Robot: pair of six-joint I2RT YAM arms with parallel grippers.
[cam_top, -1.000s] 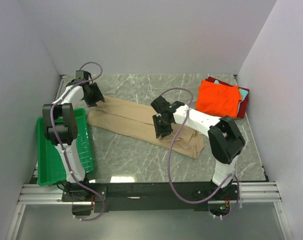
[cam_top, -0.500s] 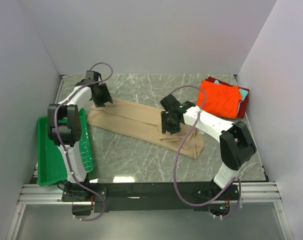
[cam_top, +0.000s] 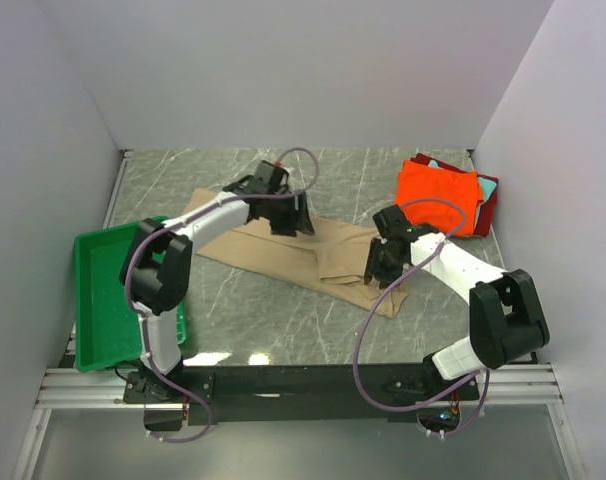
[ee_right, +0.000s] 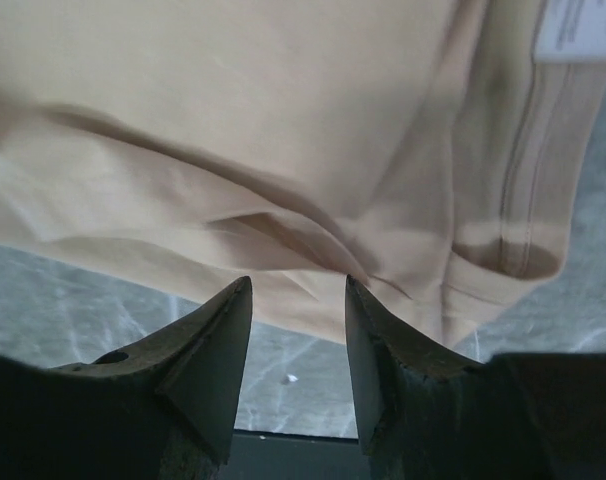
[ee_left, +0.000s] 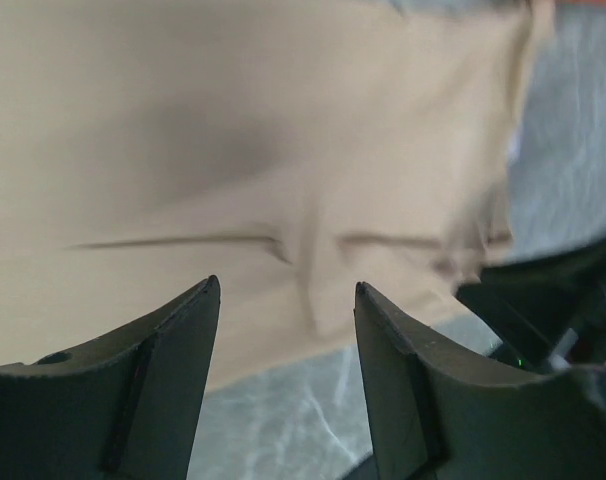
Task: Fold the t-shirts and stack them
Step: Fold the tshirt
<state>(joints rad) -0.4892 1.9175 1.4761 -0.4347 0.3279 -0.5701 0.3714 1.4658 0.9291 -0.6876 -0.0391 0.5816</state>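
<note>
— So, where does the tan t-shirt [cam_top: 273, 250] lie?

— Flat on the table [cam_top: 263, 320], drawn into a long band that runs from the far left toward the near right, with its right end bunched in a lump. The folded ones sit at the far right corner: the orange t-shirt [cam_top: 438, 195] on top, a dark red t-shirt [cam_top: 489, 200] under it, and a sliver of the teal t-shirt [cam_top: 430, 161] at the back edge.

— And the claws?

— Both are spread and empty. The left gripper [cam_top: 291, 218] reaches across to the band's far edge near its middle. Its wrist view shows cloth beyond the fingertips and nothing between them. The right gripper [cam_top: 380, 270] hangs over the right end, jaws apart just above a crease close to the near hem.

— Why there?

— My guess is that each takes its own part of the same band, so it can be folded across without twisting. As it lies, the strip looks too long for the pile.

— Any risk?

— The cloth is thin and lies in layers. A pinch may catch only the top layer, and then the fold slides open. The green tray [cam_top: 98, 300] at the left seems to have no part in this.
</note>
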